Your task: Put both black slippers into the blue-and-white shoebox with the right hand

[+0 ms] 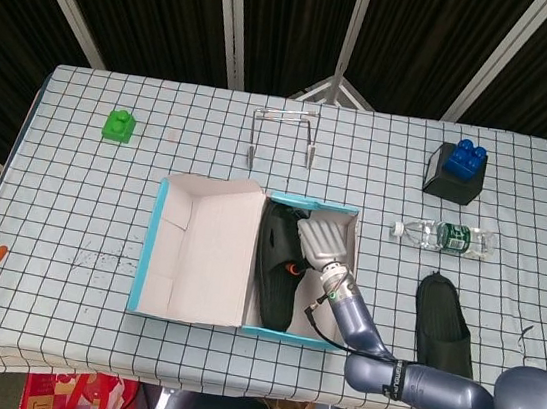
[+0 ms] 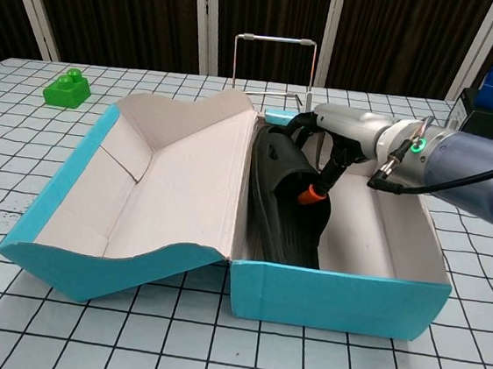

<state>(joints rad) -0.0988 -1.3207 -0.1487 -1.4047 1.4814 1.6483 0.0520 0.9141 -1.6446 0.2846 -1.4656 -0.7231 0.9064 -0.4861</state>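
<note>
Black foam or rubber, by the look of it: both slippers should be light, bendy and a bit grippy, so nothing fragile, and the strap across the top or the edge of the sole looks like the sensible place to pinch.

Nearest the robot, on its right, the second slipper (image 1: pixel 444 324) lies flat on the checked tablecloth (image 1: pixel 73 198), outside the shoebox (image 2: pixel 332 297) and well apart from the right hand (image 2: pixel 334 150). It has not been picked up yet, so roughly half the job remains.

Further in, the first slipper (image 2: pixel 284 202) is already inside the shoebox, lying along the left side of the open compartment against the raised lid (image 2: pixel 167 185), toe towards the far wall. The right hand hangs just above its far end with fingers spread and pointing down; one orange fingertip (image 2: pixel 308 195) is at or touching the strap, though true contact is hard to judge. It seems to hold nothing, as if letting go.

Beyond the box, a water bottle (image 1: pixel 444 236) lies on its side, then a blue brick on a black block (image 1: pixel 458 169), a wire stand (image 1: pixel 282 136) and a green brick (image 1: pixel 119 125).

The left hand is only partly visible, at the far left edge.
</note>
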